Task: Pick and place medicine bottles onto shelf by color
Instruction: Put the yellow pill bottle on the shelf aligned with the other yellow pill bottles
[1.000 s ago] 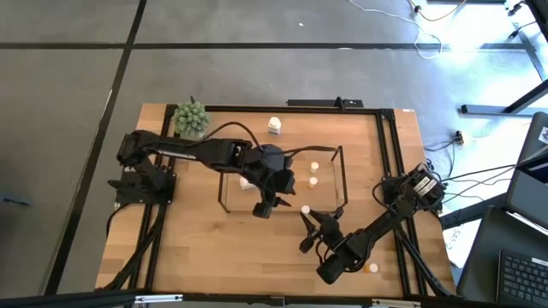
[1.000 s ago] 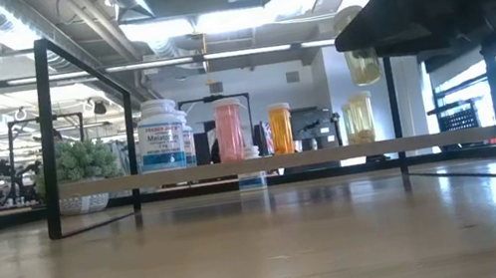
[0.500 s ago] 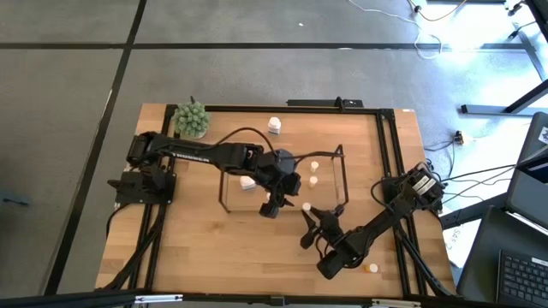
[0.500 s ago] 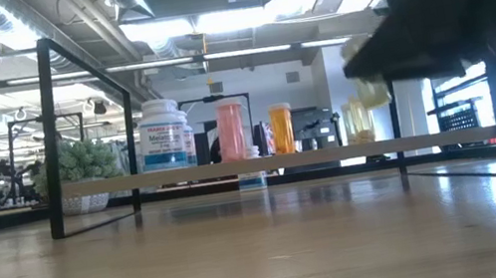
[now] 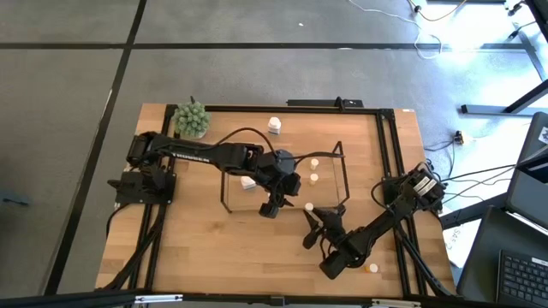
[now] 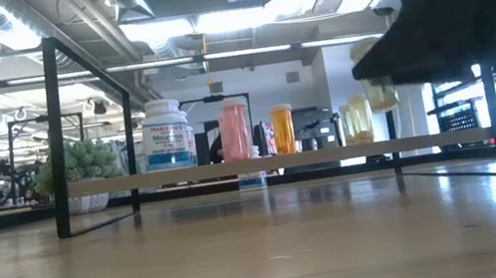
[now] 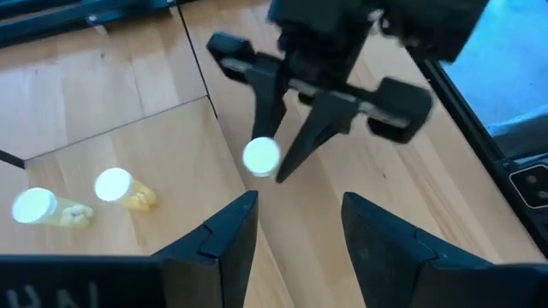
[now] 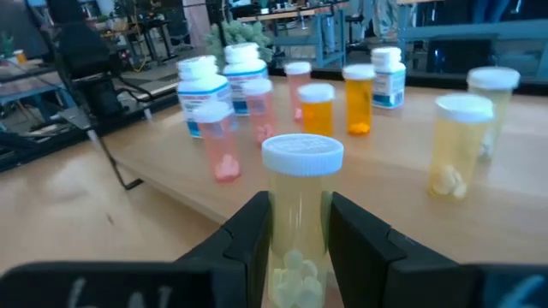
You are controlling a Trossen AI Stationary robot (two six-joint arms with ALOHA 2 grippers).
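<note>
The shelf, a black wire frame with a wooden board, stands mid-table. On it stand white, pink, orange and cream bottles. My right gripper is at the shelf's near right corner, shut on a cream bottle with a white cap. My left gripper hangs open and empty over the shelf's near edge, just left of the held bottle. My right gripper pinches the cream bottle's body below the white cap between its two fingers. It comes from the table's near side, about level. The bottle stands upright, lifted clear above the shelf board.
A white bottle stands on the table beyond the shelf, and a green plant sits at the far left corner. A small orange bottle stands near the right arm's elbow. A black frame edges the table.
My right gripper has gone down with the cream bottle, which stays upright, now nearer the shelf board. My left gripper has shifted a little toward the table's right edge. The shelf has shifted slightly on the table.
</note>
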